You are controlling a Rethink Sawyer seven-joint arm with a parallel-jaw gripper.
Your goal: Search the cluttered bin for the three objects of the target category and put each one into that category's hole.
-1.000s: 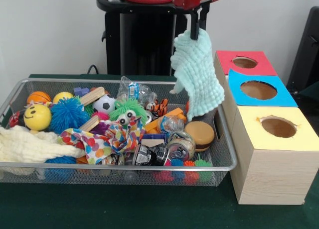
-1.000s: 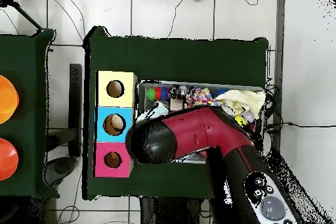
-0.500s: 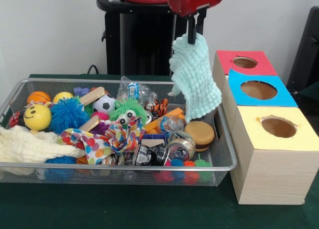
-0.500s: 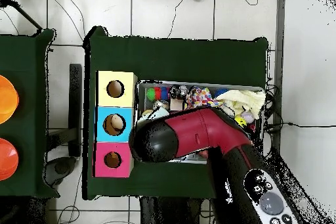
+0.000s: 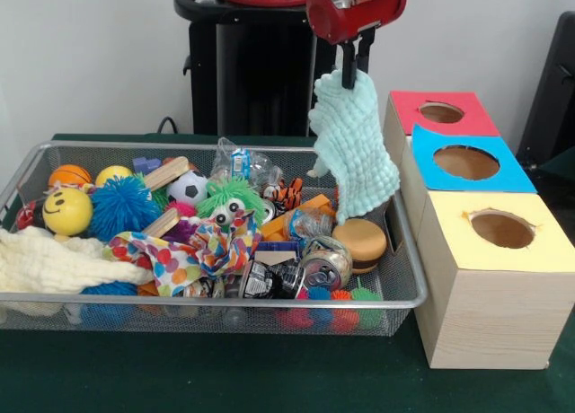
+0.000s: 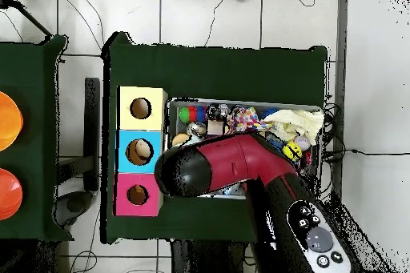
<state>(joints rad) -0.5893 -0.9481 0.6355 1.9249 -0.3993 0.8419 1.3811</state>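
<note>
Mint-green knobbly cloth (image 5: 354, 144) hangs in the air above the right end of the wire bin (image 5: 54, 301), its top corner pinched between the closed fingers of the hand (image 5: 349, 67); its lower edge dangles clear over a round tan toy burger. The hand sits under the red arm (image 6: 232, 166), which in the overhead view covers the cloth and much of the bin's near half.

The bin rests on a dark green tabletop (image 5: 225, 377) and is full of clutter: a yellow smiley ball (image 5: 66, 212), a blue spiky ball (image 5: 124, 205), a small soccer ball (image 5: 188, 188), a green fuzzy toy with eyes (image 5: 230, 203), a polka-dot cloth (image 5: 184, 254), a cream cloth (image 5: 54, 262) and crushed cans (image 5: 301, 269).

Just beside the bin's right end stands a row of three wooden boxes, each with a round hole in its top: a yellow-topped box (image 5: 499, 251) nearest the camera, a blue-topped box (image 5: 467, 166) in the middle and a red-topped box (image 5: 440, 114) farthest.

Behind the tabletop is a plain pale wall (image 5: 90, 54). From overhead, the floor (image 6: 208, 14) is pale tile with cables running across it, and a second green tabletop (image 6: 32, 70) at the left carries two orange round things (image 6: 6, 158).
</note>
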